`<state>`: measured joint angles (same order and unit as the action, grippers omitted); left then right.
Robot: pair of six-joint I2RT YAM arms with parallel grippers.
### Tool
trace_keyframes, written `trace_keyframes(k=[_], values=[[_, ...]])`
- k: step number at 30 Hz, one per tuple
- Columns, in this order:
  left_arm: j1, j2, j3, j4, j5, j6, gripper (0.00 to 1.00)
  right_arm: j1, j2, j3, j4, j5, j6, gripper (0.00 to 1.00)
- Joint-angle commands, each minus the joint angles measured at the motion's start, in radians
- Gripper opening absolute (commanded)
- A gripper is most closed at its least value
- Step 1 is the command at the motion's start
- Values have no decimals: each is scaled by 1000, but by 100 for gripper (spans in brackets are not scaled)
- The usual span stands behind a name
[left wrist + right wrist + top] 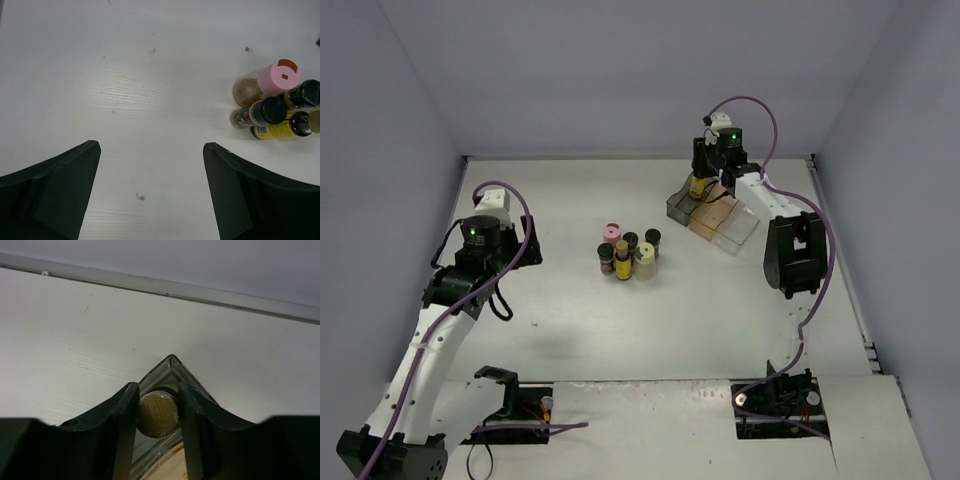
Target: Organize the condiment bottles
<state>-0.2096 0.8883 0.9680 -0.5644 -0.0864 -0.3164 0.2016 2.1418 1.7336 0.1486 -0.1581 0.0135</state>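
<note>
We start with the white counter (620, 340), which carries everything. On it, the right arm reaches far out to a row of three translucent bins (715, 212), while the left arm stays back on its own side. The right pincer (158, 390) is closed on a single bottle (157, 415). The coming move turns on one relation: that bottle hangs upright, long axis vertical, directly beneath the pincer and just inside the far corner of the end bin (172, 362). In our judgement only a straight descent and a release remain. We cannot tell whether its base already touches the bin floor. The remaining cluster of bottles (628, 255), about six, stands upright and bunched mid-counter, well apart from the bins. The left arm is the nearer one to it. The left pincer (151, 146) is spread wide and holds nothing, with the cluster off to its right. In that group we see a pink-lidded jar (280, 77) of brownish powder, dark-capped jars and a pale-yellow one. The held bottle shows its round gold cap and yellow body.
</note>
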Motion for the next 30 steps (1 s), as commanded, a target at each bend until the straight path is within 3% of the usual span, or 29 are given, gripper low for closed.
trace_keyframes(k=[1,2,5,8,13,21,30], values=[[-2,1,6,37,5,-6,86,-7,-40,3,114,-23,3,42],[-1,3,6,35,5,-6,86,-7,-52,1,114,-30,0,58],[-2,0,6,35,5,-7,86,-5,-100,-11,117,-35,-3,75],[-1,-2,6,35,5,-7,86,2,-167,-28,118,-38,-27,81],[4,-5,6,35,5,-7,86,35,-298,-98,106,-37,-55,83],[12,-2,5,37,5,-10,86,217,-581,-347,97,-63,-78,81],[26,1,3,37,8,-13,86,430,-651,-545,118,-158,-55,80]])
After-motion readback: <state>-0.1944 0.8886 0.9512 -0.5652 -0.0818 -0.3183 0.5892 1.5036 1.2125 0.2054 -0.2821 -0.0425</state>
